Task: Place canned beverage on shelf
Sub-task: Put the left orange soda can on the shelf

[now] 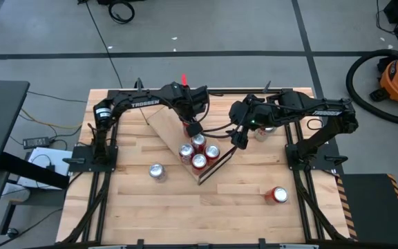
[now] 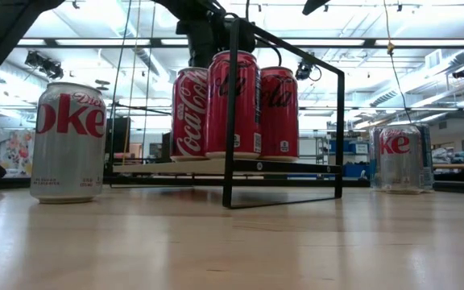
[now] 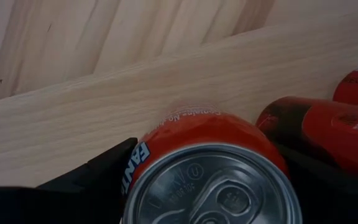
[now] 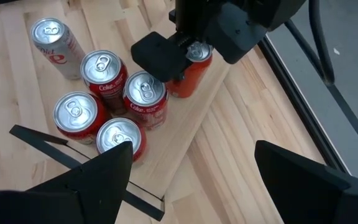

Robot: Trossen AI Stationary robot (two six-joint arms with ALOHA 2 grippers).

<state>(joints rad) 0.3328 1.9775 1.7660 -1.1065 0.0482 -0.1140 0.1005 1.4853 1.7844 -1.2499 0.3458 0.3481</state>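
Note:
The shelf [image 1: 163, 124], a light-wood plank with a black wire end frame [image 2: 284, 121], lies slantwise at mid-table. Several red cola cans [image 4: 145, 93] stand on its near end. My left gripper [image 1: 193, 128] is over the plank just behind them, shut on an orange canned beverage [image 3: 210, 134]. My right gripper [image 4: 194, 180] hovers open to the right of the shelf, above the table, with nothing between its fingers. My left gripper pinches the orange can between its two fingers [image 3: 101, 177] on opposite sides of its wall, just under the top rim [image 3: 143, 163]. The fingers come from above, pointing steeply down. The can is upright over the plank [image 4: 194, 78]; whether its base rests there, I cannot tell.
A silver can [image 1: 157, 172] stands on the table left of the shelf's near end. Another silver can [image 1: 261, 131] stands under my right arm. A red can [image 1: 278, 196] stands near the right front. The plank's far half [image 3: 104, 93] is bare wood.

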